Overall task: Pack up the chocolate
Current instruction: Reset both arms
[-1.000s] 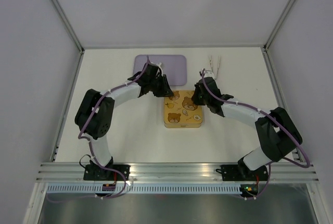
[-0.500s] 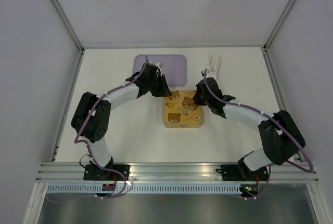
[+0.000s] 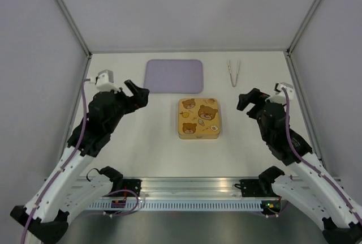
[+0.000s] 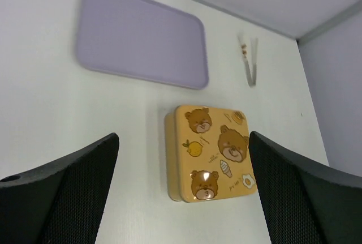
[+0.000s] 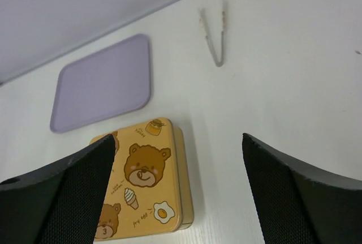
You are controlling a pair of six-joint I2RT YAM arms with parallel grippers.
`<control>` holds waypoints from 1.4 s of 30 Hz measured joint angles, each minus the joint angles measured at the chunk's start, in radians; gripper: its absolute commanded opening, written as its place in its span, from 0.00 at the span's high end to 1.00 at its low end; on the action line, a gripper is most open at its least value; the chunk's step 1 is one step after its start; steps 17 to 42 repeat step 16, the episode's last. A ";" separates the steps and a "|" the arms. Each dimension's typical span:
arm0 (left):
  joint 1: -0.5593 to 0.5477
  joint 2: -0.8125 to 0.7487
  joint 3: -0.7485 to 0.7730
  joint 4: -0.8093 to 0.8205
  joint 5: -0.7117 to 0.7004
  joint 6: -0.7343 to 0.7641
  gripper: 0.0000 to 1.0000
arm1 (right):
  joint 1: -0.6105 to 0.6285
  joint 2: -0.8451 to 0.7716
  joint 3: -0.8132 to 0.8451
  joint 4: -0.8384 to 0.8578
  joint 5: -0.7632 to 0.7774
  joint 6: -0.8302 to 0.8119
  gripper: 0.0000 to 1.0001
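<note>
Sitting shut near the middle of the white table (image 3: 141,136) is a square yellow tin (image 3: 198,118), its lid printed with cartoon bears and small food drawings. None of the chocolate shows in any view, and with the lid on, the pictures cannot tell whether it lies inside. Beyond the tin's far left corner and apart from it lies a flat lilac mat (image 3: 174,76) with rounded corners. A pair of metal tweezers (image 3: 233,73) rests beyond the far right corner, its joined end toward the arms. The left gripper (image 3: 137,89) hangs above the table to the left of the tin, well apart from it. Its jaws are spread wide on nothing, and its wrist view shows the two dark fingers (image 4: 73,193) framing the tin from a distance. The right gripper (image 3: 249,98) mirrors it on the tin's right side, likewise agape and empty, touching nothing.
</note>
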 measured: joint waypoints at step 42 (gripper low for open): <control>0.000 -0.391 -0.317 -0.340 -0.437 -0.260 0.00 | -0.001 -0.371 -0.145 -0.302 0.264 0.113 0.02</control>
